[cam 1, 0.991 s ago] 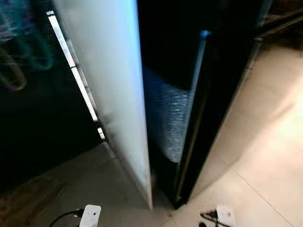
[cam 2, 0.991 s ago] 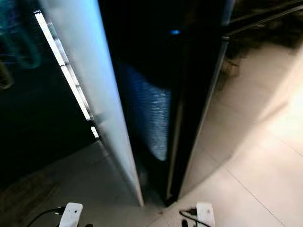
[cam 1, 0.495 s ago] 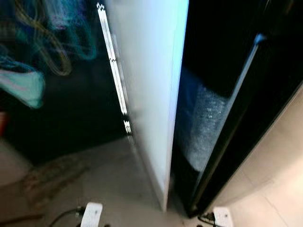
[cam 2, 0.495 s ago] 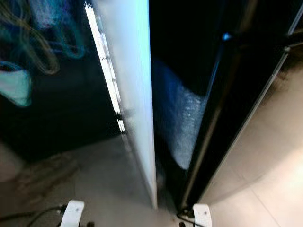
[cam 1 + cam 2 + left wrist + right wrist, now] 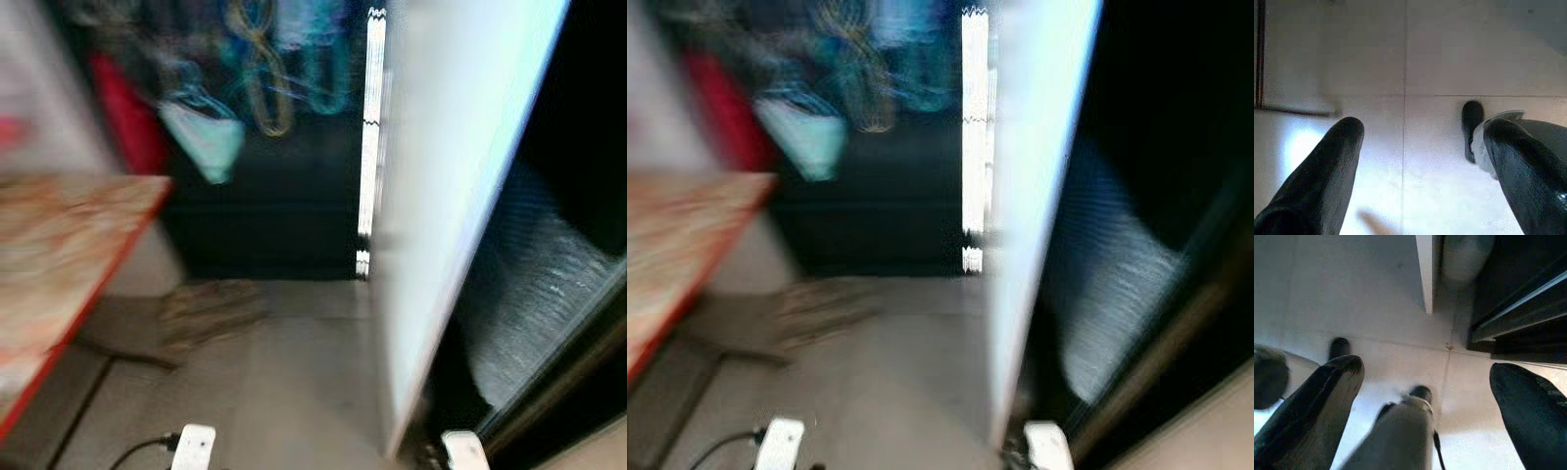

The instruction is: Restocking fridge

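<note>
A tall white door panel (image 5: 460, 196) stands open and edge-on at the right of the head views, with a bright strip (image 5: 370, 147) along its far edge. Behind it is a dark cabinet interior with a silvery, frosted surface (image 5: 549, 313) low down. The picture is blurred. My left gripper (image 5: 1422, 128) hangs open over pale floor tiles, holding nothing. My right gripper (image 5: 1427, 368) is also open and holds nothing; it hangs just in front of the white panel's bottom corner (image 5: 1425, 274) and the dark cabinet base (image 5: 1518, 308).
A wooden table top with a red edge (image 5: 69, 255) juts in from the left. Teal and red things (image 5: 206, 137) hang against a dark back wall. Grey floor (image 5: 274, 382) runs between the table and the white panel. My own legs show in the wrist views.
The whole picture has swung: the camera turned left, so the white panel and dark cabinet now sit at the right and the table has come into view. Both grippers still hang low.
</note>
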You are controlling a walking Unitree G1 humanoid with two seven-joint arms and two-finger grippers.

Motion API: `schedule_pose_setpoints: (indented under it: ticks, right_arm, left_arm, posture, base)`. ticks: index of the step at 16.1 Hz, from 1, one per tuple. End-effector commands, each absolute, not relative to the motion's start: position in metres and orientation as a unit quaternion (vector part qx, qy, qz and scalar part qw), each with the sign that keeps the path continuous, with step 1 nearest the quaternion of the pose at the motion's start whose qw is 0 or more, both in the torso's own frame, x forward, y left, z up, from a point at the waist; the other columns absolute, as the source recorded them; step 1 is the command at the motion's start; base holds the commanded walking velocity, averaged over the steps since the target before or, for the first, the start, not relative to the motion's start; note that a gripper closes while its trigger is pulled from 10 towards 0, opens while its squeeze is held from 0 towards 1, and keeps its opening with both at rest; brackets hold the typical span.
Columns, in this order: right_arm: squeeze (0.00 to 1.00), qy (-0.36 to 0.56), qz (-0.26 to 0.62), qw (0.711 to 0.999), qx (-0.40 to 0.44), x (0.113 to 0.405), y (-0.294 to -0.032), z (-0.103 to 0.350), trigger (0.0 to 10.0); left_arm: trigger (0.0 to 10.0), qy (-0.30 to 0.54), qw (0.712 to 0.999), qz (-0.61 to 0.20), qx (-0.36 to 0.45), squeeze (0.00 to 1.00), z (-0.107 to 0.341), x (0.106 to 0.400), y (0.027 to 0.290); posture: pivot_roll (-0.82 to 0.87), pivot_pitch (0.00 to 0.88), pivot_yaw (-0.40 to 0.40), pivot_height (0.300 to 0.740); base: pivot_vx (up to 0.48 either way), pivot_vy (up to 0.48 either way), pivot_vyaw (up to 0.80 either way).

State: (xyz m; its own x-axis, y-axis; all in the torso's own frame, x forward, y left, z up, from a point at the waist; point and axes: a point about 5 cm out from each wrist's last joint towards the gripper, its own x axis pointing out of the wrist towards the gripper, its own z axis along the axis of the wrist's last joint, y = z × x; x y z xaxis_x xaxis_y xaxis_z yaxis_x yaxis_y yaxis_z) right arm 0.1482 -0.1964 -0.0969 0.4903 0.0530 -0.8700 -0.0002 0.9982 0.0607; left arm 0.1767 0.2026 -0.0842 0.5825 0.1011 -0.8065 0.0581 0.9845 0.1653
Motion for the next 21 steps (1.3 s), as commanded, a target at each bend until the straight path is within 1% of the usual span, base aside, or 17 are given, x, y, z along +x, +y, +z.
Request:
schedule_pose_setpoints:
  ticks: [1,5,7,11,15,18,20,21]
  right_arm:
    - [0.00,0.495,0.025,0.868,0.027,0.157,-0.190,-0.094,10.0]
    - [0.00,0.499,0.031,0.866,0.016,0.155,-0.195,-0.094,10.0]
    - [0.00,0.498,0.033,0.866,0.014,0.155,-0.196,-0.094,10.0]
    - [0.00,0.500,0.037,0.865,0.015,0.154,-0.194,-0.095,10.0]
    - [0.00,0.497,0.039,0.867,0.015,0.156,-0.193,-0.094,10.0]
    - [0.00,0.496,0.041,0.867,0.013,0.157,-0.194,-0.094,10.0]
    - [0.00,0.499,0.036,0.866,0.014,0.156,-0.194,-0.094,10.0]
    - [0.00,0.500,0.027,0.865,0.023,0.155,-0.194,-0.095,10.0]
  left_arm:
    - [10.0,0.462,0.881,0.013,0.095,0.00,-0.085,0.173,0.208]
    - [10.0,0.463,0.882,0.011,0.089,0.00,-0.086,0.175,0.197]
    - [10.0,0.463,0.882,0.012,0.086,0.00,-0.086,0.175,0.196]
    - [10.0,0.460,0.884,0.015,0.084,0.00,-0.086,0.174,0.198]
    - [10.0,0.456,0.886,0.023,0.085,0.00,-0.085,0.174,0.206]
    - [10.0,0.441,0.894,0.031,0.077,0.00,-0.081,0.183,0.204]
    - [10.0,0.416,0.906,0.035,0.069,0.00,-0.074,0.196,0.203]
    - [10.0,0.400,0.913,0.032,0.070,0.00,-0.069,0.203,0.203]
  posture:
    - [0.01,0.019,0.013,0.740]
    - [0.02,0.000,-0.011,0.740]
    - [0.02,0.000,-0.015,0.740]
    - [0.02,0.011,-0.014,0.740]
    - [0.02,0.018,-0.009,0.740]
    - [0.02,0.024,-0.010,0.740]
    - [0.02,0.025,-0.009,0.740]
    - [0.02,0.032,-0.004,0.740]
  base:
    - [0.000,0.000,0.80]
    - [0.000,0.000,0.80]
    - [0.000,0.000,0.80]
    - [0.000,0.000,0.80]
    - [0.000,0.000,0.80]
    - [0.000,0.000,0.80]
    - [0.000,0.000,0.80]
    - [0.000,0.000,0.00]
